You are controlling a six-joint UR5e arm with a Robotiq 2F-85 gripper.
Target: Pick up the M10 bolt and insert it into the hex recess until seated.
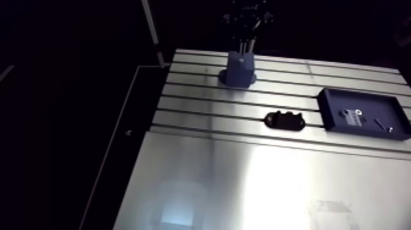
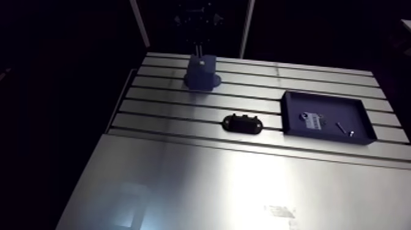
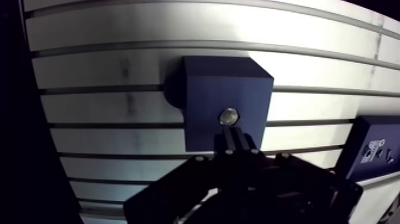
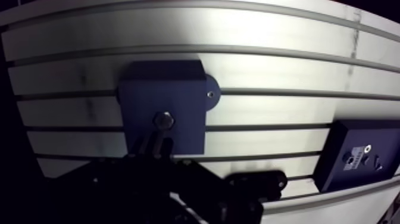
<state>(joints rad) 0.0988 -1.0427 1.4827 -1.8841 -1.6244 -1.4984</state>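
The jaws stand drawn close together, with nothing seen pinched between them. In the wrist view their fingertips (image 3: 229, 139) sit just short of the bolt (image 3: 228, 116), over the near edge of the block (image 3: 205, 89).

The bolt shows only its head. It is dull grey metal, small against the block, with a roughly hexagonal outline whose corners look soft and a paler patch at its centre. It sits in the recess in the block's top face, about in the middle. How deep it sits I cannot tell.

The block is dark blue and square-topped. A rounded foot (image 4: 211, 93) sticks out on one side at its base and carries a small bright dot. In the arm view the block stands upright near the far edge of the counter (image 1: 244, 183), across its slots, and the jaws come straight down over it.

Nearer the camera a black oblong part (image 1: 285, 120) lies flat over a slot, well apart from the block. Just beside that part is a dark blue tray (image 1: 361, 93), which holds a pale label (image 1: 350, 118) and a thin pin-like piece (image 1: 380, 124).
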